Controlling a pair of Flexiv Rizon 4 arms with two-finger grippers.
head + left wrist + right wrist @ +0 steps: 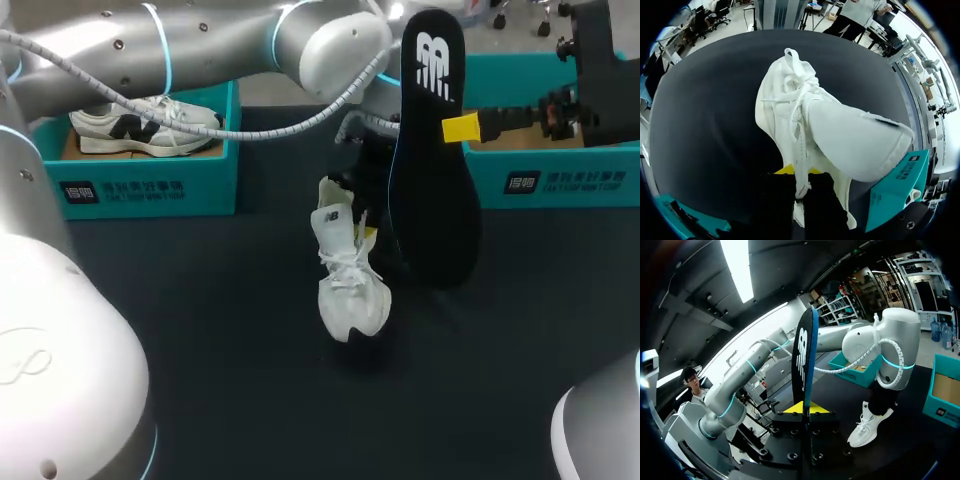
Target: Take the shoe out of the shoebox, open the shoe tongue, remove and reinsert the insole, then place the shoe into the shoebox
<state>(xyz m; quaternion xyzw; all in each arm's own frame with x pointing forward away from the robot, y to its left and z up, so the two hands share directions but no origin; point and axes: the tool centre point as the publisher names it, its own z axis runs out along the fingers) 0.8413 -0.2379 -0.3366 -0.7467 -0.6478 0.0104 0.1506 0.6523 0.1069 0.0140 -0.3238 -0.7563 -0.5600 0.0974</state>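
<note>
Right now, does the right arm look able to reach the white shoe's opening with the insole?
Probably yes: the insole, clamped in the right fingers, is held well above the shoe; only the left fingers gripping its upper end may crowd entry.

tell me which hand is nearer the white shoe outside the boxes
Left. The left hand grips the shoe itself; the right hand is off to the side, holding the insole upright.

Cannot see the left gripper (pixel 368 228) plainly from the head view: just a dark mass and a yellow sliver behind the shoe (pixel 350 275) and the insole (pixel 432 170). Cannot see the shoe's heel from the left wrist view, buried between dark fingers (pixel 772 205). The right shoebox (pixel 565 182) looks empty, though partly screened by the insole.
</note>
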